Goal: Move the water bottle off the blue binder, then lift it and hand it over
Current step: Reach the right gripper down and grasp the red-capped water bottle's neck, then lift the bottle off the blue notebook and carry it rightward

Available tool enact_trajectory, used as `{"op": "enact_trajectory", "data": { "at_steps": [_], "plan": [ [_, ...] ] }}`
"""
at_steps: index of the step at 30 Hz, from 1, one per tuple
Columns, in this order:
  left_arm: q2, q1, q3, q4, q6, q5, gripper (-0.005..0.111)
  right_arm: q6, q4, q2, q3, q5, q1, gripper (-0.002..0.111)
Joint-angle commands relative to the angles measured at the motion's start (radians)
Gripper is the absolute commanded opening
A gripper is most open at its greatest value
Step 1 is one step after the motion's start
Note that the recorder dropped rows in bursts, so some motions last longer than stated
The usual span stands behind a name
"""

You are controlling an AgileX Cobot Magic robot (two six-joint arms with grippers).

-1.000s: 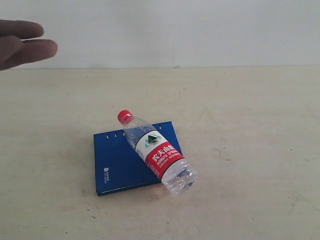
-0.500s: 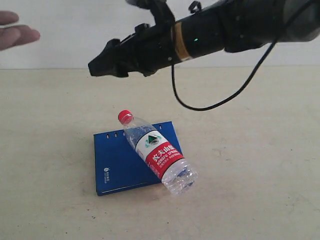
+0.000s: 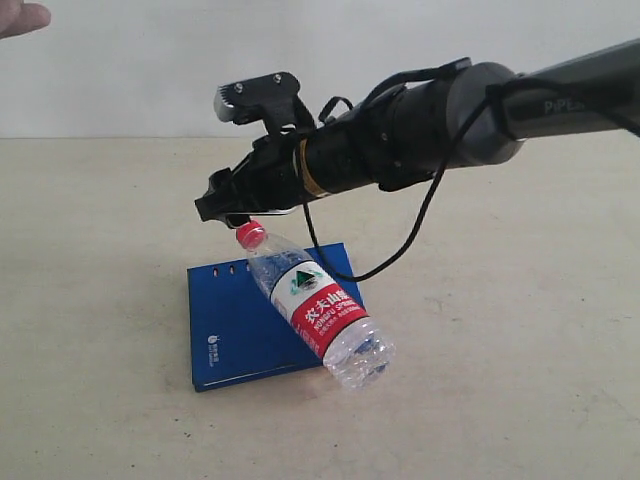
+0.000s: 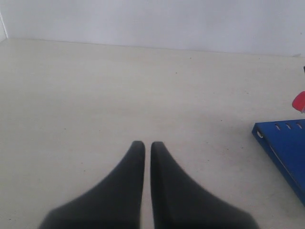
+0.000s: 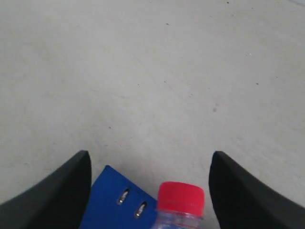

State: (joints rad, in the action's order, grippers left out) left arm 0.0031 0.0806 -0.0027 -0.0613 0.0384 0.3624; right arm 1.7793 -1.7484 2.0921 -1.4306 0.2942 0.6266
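A: Right gripper [image 3: 222, 208], state?
B: Spread wide. Its wrist view [image 5: 150, 153] shows the two dark fingers far apart and nothing pinched.
A: Where's the water bottle?
B: The water bottle [image 3: 318, 308] lies on its side, slanted across the blue binder [image 3: 232, 335]. Its red cap [image 3: 250, 234] sits just under the right gripper's tips. The base end points away from that gripper and sticks out past the binder's edge.
A: Is the cap inside the opening?
B: In the wrist view the cap [image 5: 181, 194] shows between the two fingers, closer to one of them. A thin strip of table shows between cap and that finger. Contact can't be told for sure.
A: And the binder against that gripper?
B: Flat on the table [image 3: 500, 350], below the gripper. The edge with the slot holes [image 5: 131, 202] is the end nearest the fingertips, right beside the cap.
A: Left gripper?
B: The left gripper [image 4: 147, 144] has its fingers pressed together, only a thin slit between them, holding nothing. Bare table lies under it. A binder corner [image 4: 286, 148] shows off to one side, well apart from the tips.
A: Anything else?
B: A person's hand [image 3: 20, 15] at the frame corner, only the fingertips showing, well apart from the right gripper.
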Motion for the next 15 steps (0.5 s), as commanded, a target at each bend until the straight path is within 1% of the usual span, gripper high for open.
{"op": "enact_trajectory", "data": {
  "at_steps": [1,10,12,15],
  "plan": [
    [-0.003,-0.009,0.003,-0.01,0.007,-0.01,0.004,-0.014,0.004,0.03,-0.004,-0.033,0.001,0.063],
    [-0.003,-0.009,0.003,-0.01,0.007,-0.01,0.004,-0.039,0.004,0.08,0.032,-0.052,0.001,0.063],
    [-0.003,-0.009,0.003,-0.01,0.007,-0.01,0.004,-0.043,0.004,0.082,0.046,-0.06,0.001,0.057],
    [-0.003,-0.009,0.003,-0.01,0.007,-0.01,0.004,-0.043,0.004,0.082,0.046,-0.056,0.001,0.038]
  ]
}}
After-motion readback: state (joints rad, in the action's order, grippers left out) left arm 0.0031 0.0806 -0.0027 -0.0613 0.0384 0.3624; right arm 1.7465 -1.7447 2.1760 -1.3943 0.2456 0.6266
